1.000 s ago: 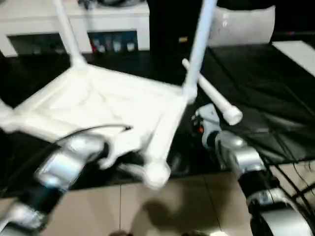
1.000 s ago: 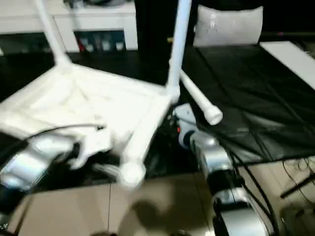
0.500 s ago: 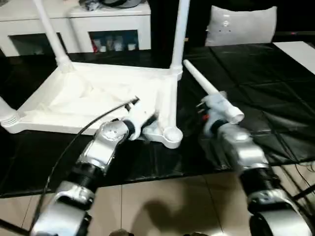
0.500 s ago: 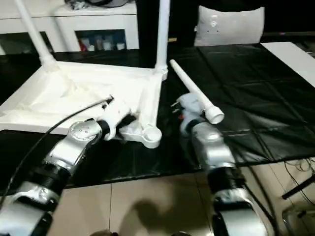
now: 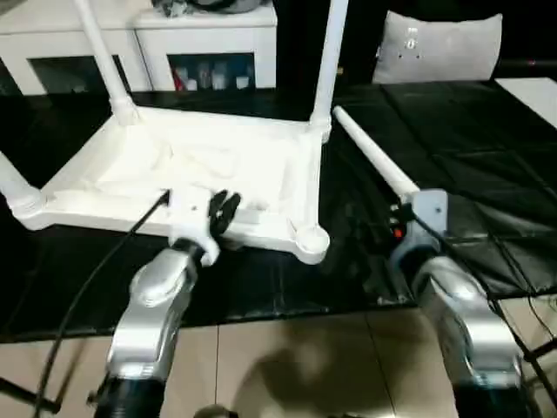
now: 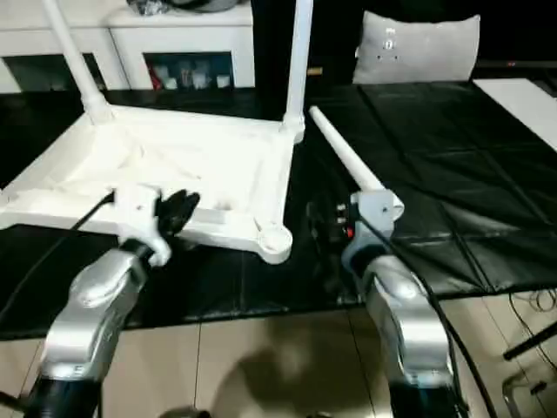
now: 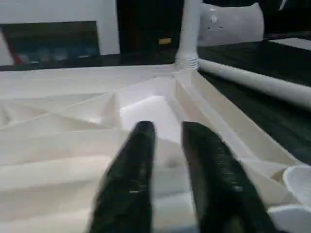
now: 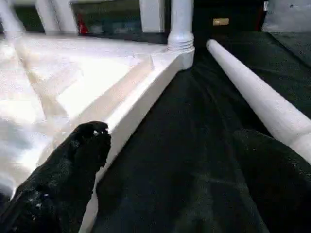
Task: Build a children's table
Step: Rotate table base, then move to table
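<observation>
Looking down over my forearms, I see the children's table (image 5: pixel 200 174) lying upside down on the black tabletop (image 5: pixel 487 192), ribbed underside up, so its corner sockets face upward to take legs. Three legs already stand in their sockets; the near right socket (image 5: pixel 306 237) is bare. The fourth leg (image 5: pixel 374 161) lies flat on the tabletop just beside the table's right edge, its thick end toward me, within easy reach of my right arm.

My left end effector (image 5: pixel 222 212) sits at the near rim of the table, fingers (image 7: pixel 138 160) a narrow gap apart and gripping nothing; I judge it is placed there to steady the top if needed. My right end effector (image 8: pixel 170 165) is spread wide and empty, one finger by the table's edge, the other close to the loose leg, which lies beside the gap rather than in it.

I judge the next step is to close on that leg and seat it in the bare socket.
</observation>
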Robot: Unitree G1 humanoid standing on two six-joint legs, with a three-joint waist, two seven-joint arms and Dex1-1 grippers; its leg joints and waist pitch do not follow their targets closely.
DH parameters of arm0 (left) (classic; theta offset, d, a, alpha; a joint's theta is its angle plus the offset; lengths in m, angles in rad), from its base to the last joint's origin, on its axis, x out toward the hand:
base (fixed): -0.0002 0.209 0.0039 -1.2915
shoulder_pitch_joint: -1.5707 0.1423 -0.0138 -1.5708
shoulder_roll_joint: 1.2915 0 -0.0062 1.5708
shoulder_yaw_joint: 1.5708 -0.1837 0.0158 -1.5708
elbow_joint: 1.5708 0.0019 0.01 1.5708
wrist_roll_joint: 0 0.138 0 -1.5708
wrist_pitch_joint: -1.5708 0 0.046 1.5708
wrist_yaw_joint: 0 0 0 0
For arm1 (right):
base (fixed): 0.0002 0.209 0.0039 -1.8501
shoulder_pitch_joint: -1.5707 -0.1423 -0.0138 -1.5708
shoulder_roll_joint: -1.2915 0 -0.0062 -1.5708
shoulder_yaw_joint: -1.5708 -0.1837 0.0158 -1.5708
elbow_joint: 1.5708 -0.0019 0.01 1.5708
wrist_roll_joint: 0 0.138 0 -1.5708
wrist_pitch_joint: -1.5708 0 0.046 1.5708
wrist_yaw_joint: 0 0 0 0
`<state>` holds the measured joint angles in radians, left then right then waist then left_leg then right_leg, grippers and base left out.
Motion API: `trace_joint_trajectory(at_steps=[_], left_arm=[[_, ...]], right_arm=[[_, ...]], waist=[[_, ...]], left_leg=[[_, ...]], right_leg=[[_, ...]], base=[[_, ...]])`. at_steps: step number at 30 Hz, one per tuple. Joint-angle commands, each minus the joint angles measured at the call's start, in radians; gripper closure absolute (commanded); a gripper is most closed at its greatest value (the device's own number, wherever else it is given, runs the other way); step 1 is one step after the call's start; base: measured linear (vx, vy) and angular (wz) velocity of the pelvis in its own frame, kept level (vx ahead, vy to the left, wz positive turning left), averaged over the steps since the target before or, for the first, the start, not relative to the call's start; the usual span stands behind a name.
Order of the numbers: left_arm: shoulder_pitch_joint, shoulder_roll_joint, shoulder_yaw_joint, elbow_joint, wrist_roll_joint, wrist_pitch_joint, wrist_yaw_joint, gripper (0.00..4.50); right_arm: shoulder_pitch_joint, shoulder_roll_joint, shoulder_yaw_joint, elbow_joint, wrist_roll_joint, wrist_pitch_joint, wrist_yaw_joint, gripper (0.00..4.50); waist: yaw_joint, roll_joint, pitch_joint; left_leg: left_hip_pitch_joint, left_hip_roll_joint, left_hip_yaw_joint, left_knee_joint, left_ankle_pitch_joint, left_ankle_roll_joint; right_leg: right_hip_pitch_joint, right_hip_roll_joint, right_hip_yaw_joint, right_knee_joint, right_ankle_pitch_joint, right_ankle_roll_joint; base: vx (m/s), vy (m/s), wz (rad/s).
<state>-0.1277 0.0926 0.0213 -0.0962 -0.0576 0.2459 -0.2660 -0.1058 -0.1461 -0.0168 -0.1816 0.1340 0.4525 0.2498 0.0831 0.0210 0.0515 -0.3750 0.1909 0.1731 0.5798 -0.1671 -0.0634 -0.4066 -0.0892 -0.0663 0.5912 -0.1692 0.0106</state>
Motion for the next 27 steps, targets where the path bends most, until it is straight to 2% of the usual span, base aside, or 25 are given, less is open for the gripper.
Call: trace_joint_trajectory(at_steps=[1,3,5,6,7,8,9,10,11,12,13,15,17,21,22,24,25,27], left_arm=[[0.015,0.006,-0.007,-0.034,0.022,0.028,0.029,2.85],[0.027,0.005,0.002,-0.055,0.014,0.054,0.038,2.78],[0.037,0.006,0.008,-0.071,0.013,0.062,0.045,2.55],[0.045,0.008,0.01,-0.082,0.015,0.068,0.049,2.55],[0.053,0.009,0.012,-0.093,0.015,0.073,0.051,2.44],[0.068,0.01,0.014,-0.11,0.016,0.084,0.055,2.37],[0.069,0.011,0.013,-0.111,0.017,0.086,0.056,2.3],[0.081,0.014,0.011,-0.124,0.024,0.104,0.061,2.19],[0.089,0.017,0.009,-0.134,0.028,0.097,0.063,2.19],[0.097,0.019,0.007,-0.142,0.032,0.091,0.065,1.99],[0.104,0.021,0.006,-0.152,0.038,0.099,0.072,1.92],[0.116,0.021,0.007,-0.164,0.03,0.093,0.069,1.87],[0.127,0.02,0.009,-0.175,0.03,0.089,0.074,1.87],[0.137,0.024,0.003,-0.191,0.039,0.098,0.082,1.57],[0.136,0.024,0.002,-0.192,0.038,0.101,0.083,1.41],[0.132,0.021,0.0,-0.192,0.036,0.107,0.087,1.24],[0.131,0.02,-0.002,-0.193,0.037,0.11,0.089,1.18],[0.129,0.017,-0.007,-0.194,0.039,0.115,0.091,1.1]], right_arm=[[0.015,-0.007,0.029,-0.067,0.008,0.003,0.03,0.0],[0.031,0.007,0.019,-0.105,0.037,0.02,0.024,0.0],[0.038,0.007,0.019,-0.116,0.034,0.01,0.02,0.0],[0.044,0.007,0.021,-0.13,0.048,0.015,0.03,0.0],[0.049,0.015,0.014,-0.143,0.061,0.022,0.026,0.0],[0.053,0.056,-0.028,-0.153,0.073,0.027,-0.034,0.0],[0.053,0.059,-0.032,-0.154,0.073,0.028,-0.04,0.0],[0.056,0.088,-0.07,-0.158,0.07,0.042,-0.099,0.0],[0.07,0.08,-0.065,-0.172,0.074,0.074,-0.089,0.0],[0.084,0.067,-0.055,-0.187,0.077,0.105,-0.073,0.0],[0.099,0.055,-0.043,-0.202,0.083,0.132,-0.056,0.0],[0.116,0.042,-0.028,-0.218,0.081,0.132,-0.042,0.0],[0.128,0.031,-0.016,-0.226,0.083,0.118,-0.027,0.0],[0.13,0.026,-0.007,-0.217,0.06,0.109,-0.037,0.0],[0.127,0.028,-0.008,-0.215,0.062,0.112,-0.041,0.0],[0.119,0.026,-0.008,-0.209,0.063,0.115,-0.045,0.0],[0.117,0.024,-0.007,-0.208,0.062,0.117,-0.045,0.0],[0.109,0.017,-0.002,-0.199,0.056,0.118,-0.043,0.0]], waist=[[-0.008,-0.008,-0.049],[-0.008,-0.008,-0.048],[-0.01,-0.008,-0.047],[-0.013,-0.009,-0.049],[-0.017,-0.004,-0.049],[-0.022,-0.004,-0.051],[-0.025,-0.004,-0.052],[-0.028,-0.003,-0.054],[-0.03,-0.003,-0.055],[-0.029,-0.004,-0.055],[-0.023,-0.009,-0.057],[-0.019,-0.009,-0.058],[-0.018,-0.008,-0.057],[-0.02,-0.013,-0.047],[-0.02,-0.011,-0.047],[-0.02,-0.015,-0.044],[-0.022,-0.012,-0.039],[-0.024,-0.015,-0.035]], left_leg=[[0.011,0.023,-0.014,-0.08,-0.405,-0.015],[0.009,0.023,-0.015,-0.08,-0.401,-0.011],[0.009,0.026,-0.017,-0.082,-0.4,-0.013],[0.009,0.029,-0.02,-0.083,-0.402,-0.026],[0.011,0.034,-0.026,-0.086,-0.412,-0.041],[0.013,0.037,-0.026,-0.086,-0.414,-0.046],[0.012,0.036,-0.026,-0.086,-0.406,-0.048],[0.008,0.035,-0.026,-0.087,-0.389,-0.051],[0.006,0.035,-0.026,-0.086,-0.366,-0.053],[0.006,0.035,-0.024,-0.084,-0.356,-0.052],[0.0,0.024,-0.014,-0.077,-0.316,-0.033],[-0.003,0.023,-0.011,-0.075,-0.291,-0.016],[-0.005,0.028,-0.012,-0.077,-0.264,-0.002],[0.0,0.029,-0.011,-0.08,-0.302,-0.002],[0.003,0.028,-0.012,-0.081,-0.324,-0.008],[0.005,0.028,-0.013,-0.082,-0.345,-0.012],[0.023,0.028,-0.017,-0.087,-0.448,-0.024],[0.03,0.026,-0.021,-0.089,-0.5,-0.029]], right_leg=[[0.023,-0.035,0.034,-0.105,-0.527,-0.008],[0.023,-0.036,0.035,-0.106,-0.522,-0.006],[0.022,-0.034,0.034,-0.103,-0.503,-0.013],[0.023,-0.025,0.03,-0.102,-0.469,-0.011],[0.024,-0.016,0.026,-0.099,-0.423,-0.016],[0.024,-0.011,0.025,-0.097,-0.366,-0.028],[0.026,-0.012,0.026,-0.094,-0.34,-0.037],[0.03,-0.011,0.026,-0.09,-0.306,-0.052],[0.033,-0.008,0.026,-0.086,-0.268,-0.062],[0.035,-0.008,0.027,-0.086,-0.254,-0.061],[0.039,-0.023,0.037,-0.083,-0.248,-0.062],[0.041,-0.032,0.041,-0.084,-0.262,-0.067],[0.042,-0.033,0.041,-0.083,-0.267,-0.076],[0.034,-0.032,0.042,-0.09,-0.331,-0.069],[0.032,-0.031,0.042,-0.093,-0.37,-0.057],[0.031,-0.031,0.042,-0.095,-0.396,-0.047],[0.028,-0.03,0.038,-0.103,-0.507,-0.021],[0.027,-0.03,0.034,-0.112,-0.571,0.0]], base=[[0.0,0.0,0.0],[0.0,0.0,0.0],[0.0,0.0,0.0],[0.0,0.0,0.0],[0.0,0.0,0.0],[0.0,0.0,0.0],[0.0,0.0,0.0],[0.0,0.0,0.0],[0.0,0.0,0.0],[0.0,0.0,0.0],[0.0,0.0,0.0],[0.0,0.0,0.0],[0.0,0.0,0.0],[0.0,0.0,0.0],[0.0,0.0,0.0],[0.0,0.0,0.0],[0.0,0.0,0.0],[0.0,0.0,0.0]])
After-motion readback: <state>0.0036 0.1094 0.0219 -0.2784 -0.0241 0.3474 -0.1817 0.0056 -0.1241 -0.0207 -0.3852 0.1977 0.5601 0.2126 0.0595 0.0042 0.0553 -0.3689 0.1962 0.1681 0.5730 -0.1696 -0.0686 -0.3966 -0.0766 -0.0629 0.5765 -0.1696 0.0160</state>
